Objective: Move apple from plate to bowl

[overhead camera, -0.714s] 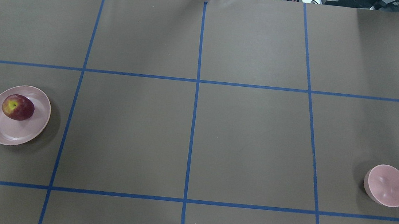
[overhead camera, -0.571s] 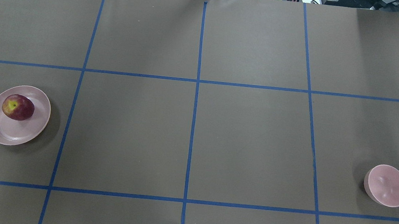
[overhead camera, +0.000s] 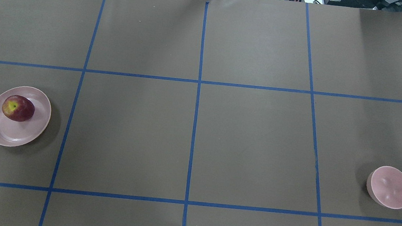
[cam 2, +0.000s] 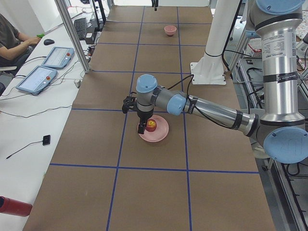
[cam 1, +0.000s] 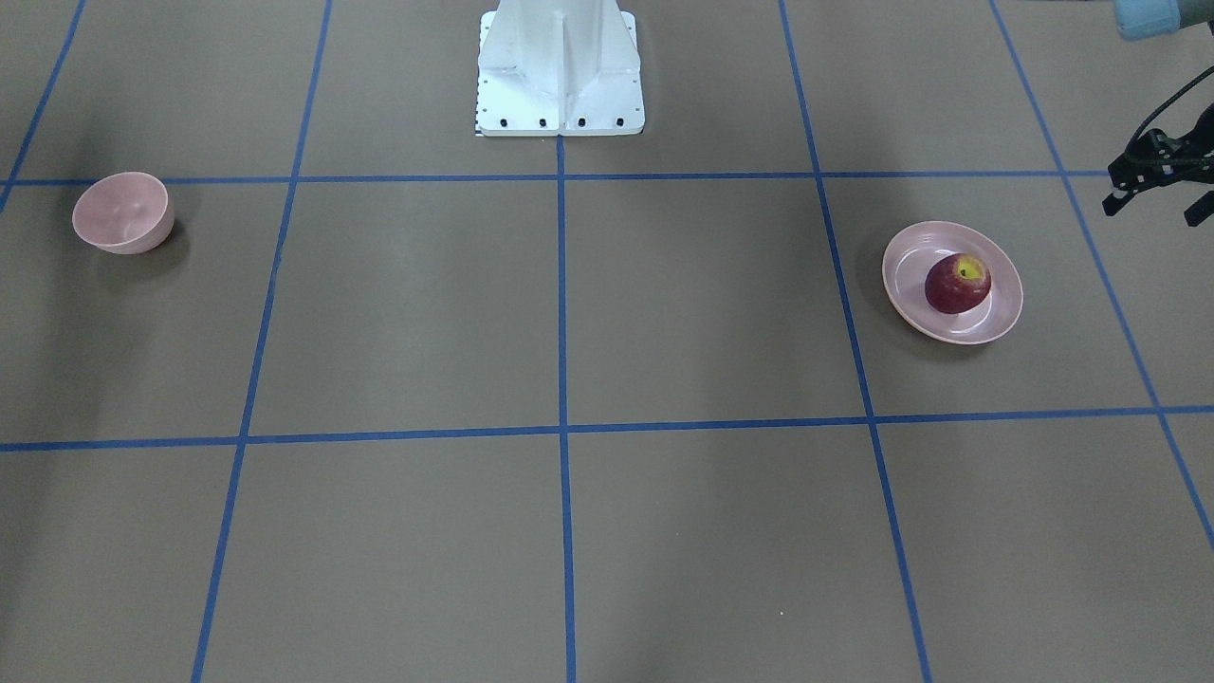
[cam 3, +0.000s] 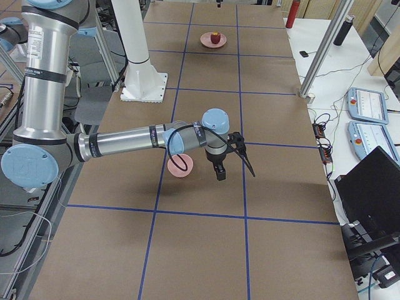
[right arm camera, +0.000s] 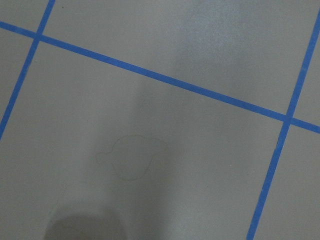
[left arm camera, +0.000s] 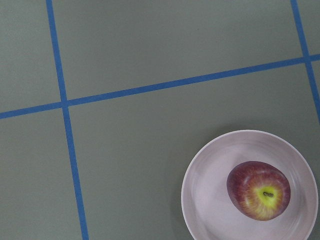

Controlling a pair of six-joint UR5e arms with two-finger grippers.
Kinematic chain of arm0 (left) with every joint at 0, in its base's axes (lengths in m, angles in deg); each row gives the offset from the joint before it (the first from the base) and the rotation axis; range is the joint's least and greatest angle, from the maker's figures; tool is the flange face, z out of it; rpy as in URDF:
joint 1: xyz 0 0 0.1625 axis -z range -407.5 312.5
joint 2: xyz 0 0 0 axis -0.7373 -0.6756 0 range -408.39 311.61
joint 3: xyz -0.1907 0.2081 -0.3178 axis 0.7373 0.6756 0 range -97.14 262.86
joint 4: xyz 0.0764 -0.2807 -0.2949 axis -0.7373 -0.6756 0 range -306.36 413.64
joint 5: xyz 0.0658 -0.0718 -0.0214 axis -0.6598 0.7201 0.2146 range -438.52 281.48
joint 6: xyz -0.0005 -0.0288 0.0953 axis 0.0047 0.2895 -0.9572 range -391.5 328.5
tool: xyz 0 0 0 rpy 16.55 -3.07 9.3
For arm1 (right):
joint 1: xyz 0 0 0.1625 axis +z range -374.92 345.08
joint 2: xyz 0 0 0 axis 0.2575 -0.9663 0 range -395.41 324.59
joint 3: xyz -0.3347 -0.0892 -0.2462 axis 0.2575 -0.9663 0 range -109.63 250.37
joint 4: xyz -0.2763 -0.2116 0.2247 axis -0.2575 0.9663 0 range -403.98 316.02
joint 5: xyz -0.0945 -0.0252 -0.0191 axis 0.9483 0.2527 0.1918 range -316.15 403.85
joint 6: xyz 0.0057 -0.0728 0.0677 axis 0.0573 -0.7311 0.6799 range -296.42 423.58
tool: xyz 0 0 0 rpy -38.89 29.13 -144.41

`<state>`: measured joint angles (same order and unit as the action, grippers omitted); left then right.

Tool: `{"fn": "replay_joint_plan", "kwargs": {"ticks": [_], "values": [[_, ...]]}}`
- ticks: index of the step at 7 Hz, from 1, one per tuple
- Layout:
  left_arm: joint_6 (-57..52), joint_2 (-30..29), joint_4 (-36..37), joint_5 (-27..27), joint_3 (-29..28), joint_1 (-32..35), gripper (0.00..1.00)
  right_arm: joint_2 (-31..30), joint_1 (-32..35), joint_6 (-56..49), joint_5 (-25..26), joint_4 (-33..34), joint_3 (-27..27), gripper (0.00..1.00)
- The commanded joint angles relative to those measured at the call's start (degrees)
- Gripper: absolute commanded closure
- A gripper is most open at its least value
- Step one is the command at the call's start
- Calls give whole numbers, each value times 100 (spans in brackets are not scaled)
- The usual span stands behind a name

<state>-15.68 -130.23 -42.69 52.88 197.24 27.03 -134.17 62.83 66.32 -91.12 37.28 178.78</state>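
Nothing moved: apple (overhead camera: pixel 18 108) on plate (overhead camera: pixel 10 136), bowl (overhead camera: pixel 391 187) apart; left gripper (cam 1: pixel 1155 197) spread, right gripper (cam 3: pixel 215 165) unclear

Left gripper (cam 1: pixel 1157 205) cut by frame edge; bowl (cam 3: pixel 175 171) half behind right arm (cam 3: pixel 125 142) (right gripper (cam 3: pixel 220 169) state unreadable).

The counter (overhead camera: pixel 250 140) is covered in flat brown paper and divided into large rectangles by blue tape lines (overhead camera: pixel 194 127). In the overhead view, a shallow pale-pink plate (overhead camera: pixel 3 134) sits on it at the middle left, just left of one tape line. A small deep pink bowl (overhead camera: pixel 391 187) rests at the lower right, well apart from the plate. A white base (cam 1: pixel 560 66) stands on the counter at the top centre of the front-facing view.
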Motion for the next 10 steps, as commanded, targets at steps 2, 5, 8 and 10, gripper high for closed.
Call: {"fn": "replay_joint_plan", "kwargs": {"ticks": [2,5,8,10], "values": [[0,1,0,0,-4,-9,2,-2,-15,34,-3,4,-4,0],[-9,1,0,0,31,-9,2,-116,-155,673,-214,-327,-13,0],[-9,10,0,8,110,-9,2,-616,-690,1948,-170,-1813,-66,0],[0,10,0,8,119,-9,2,-1046,-1154,2002,-83,-2130,-66,0]]}}
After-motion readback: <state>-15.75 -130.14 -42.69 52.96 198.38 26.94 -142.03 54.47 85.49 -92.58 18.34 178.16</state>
